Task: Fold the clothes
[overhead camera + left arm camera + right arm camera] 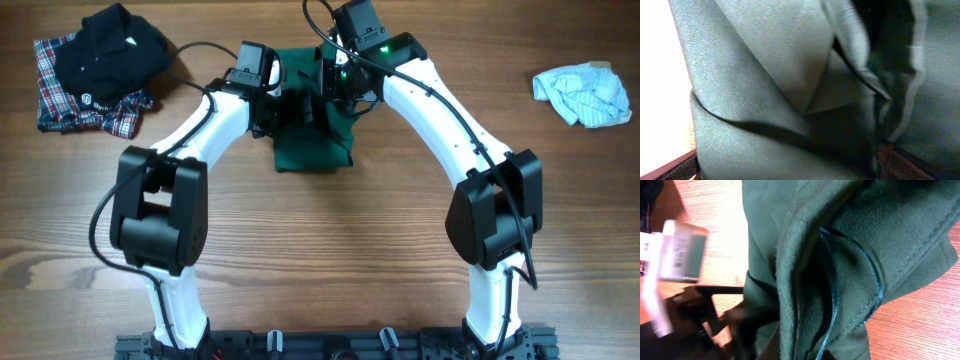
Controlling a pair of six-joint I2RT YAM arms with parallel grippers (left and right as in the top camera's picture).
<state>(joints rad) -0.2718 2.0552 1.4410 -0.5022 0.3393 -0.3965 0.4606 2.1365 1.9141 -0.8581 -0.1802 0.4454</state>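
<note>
Green garment is lying bunched at the far middle of the wooden table, and both arms are meeting over its upper part. Overhead is showing the left gripper pressing into the cloth and right gripper holding it up above the table, close together, fingertips hidden by the arm bodies and folds. Only this view is giving the surroundings: a black shirt is sitting on a plaid garment far left, and a pale blue cloth far right, both well apart from the green one.

Left wrist is filling up with green fabric in overlapping folds, fingertips showing at both bottom corners, so the jaws are wide apart. Right wrist is adding detail: a thin dark ribbon loop and a stitched hem against bare wood, plus a blurred grey-white block at left. Its jaws are hidden; cannot tell if they are apart or clamped.
</note>
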